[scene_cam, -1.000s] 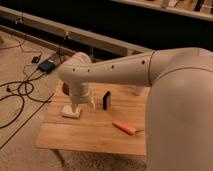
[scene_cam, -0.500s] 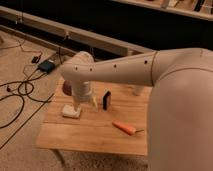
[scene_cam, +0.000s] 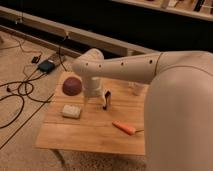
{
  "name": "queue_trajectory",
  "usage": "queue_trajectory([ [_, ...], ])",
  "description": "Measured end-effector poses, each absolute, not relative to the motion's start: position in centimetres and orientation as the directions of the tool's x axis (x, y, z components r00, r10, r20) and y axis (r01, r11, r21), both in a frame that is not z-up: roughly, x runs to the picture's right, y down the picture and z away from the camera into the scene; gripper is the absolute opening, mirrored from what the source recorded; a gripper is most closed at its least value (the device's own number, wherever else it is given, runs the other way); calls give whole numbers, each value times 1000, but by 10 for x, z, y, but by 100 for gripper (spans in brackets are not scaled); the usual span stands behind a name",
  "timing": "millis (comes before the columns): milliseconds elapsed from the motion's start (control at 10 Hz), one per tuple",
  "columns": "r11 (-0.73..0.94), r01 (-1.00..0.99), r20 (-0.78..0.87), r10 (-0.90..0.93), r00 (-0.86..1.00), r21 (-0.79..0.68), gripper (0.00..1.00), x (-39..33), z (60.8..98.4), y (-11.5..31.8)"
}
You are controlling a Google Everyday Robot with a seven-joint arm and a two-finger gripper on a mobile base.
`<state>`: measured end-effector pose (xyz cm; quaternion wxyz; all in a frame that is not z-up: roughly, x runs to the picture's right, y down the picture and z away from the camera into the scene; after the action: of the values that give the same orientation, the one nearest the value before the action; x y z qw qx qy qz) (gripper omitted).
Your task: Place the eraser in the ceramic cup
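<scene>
One second ago the wrist hung over the flat white-beige rectangular pad (scene_cam: 71, 111). It has since slid rightward in view across the pale wooden worktop (scene_cam: 85, 137), leaving that pad and the dark red dome-shaped bowl (scene_cam: 71, 86) uncovered. The gripper (scene_cam: 101, 99) now lines up in view with, perhaps touching, the small dark navy-black slim rectangular eraser (scene_cam: 107, 99), which stands upright mid-worktop where it stood before. The jaws are open, though I cannot tell how wide. I judge the approach still under way and the grasp not yet made. The small whitish-beige cylindrical ceramic cup (scene_cam: 134, 89) waits near the far edge, partly behind the arm, so a lift and short carry remain. An orange carrot-shaped piece (scene_cam: 124, 128) lies nearer the front, off that path.
</scene>
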<state>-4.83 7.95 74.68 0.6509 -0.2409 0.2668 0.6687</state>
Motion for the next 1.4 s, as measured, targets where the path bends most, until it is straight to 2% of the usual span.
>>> queue_trajectory([
  [700, -2, -996, -670, 739, -61, 89, 65, -38, 800, 66],
  [1400, -30, -996, -642, 762, -80, 88, 65, -19, 810, 62],
])
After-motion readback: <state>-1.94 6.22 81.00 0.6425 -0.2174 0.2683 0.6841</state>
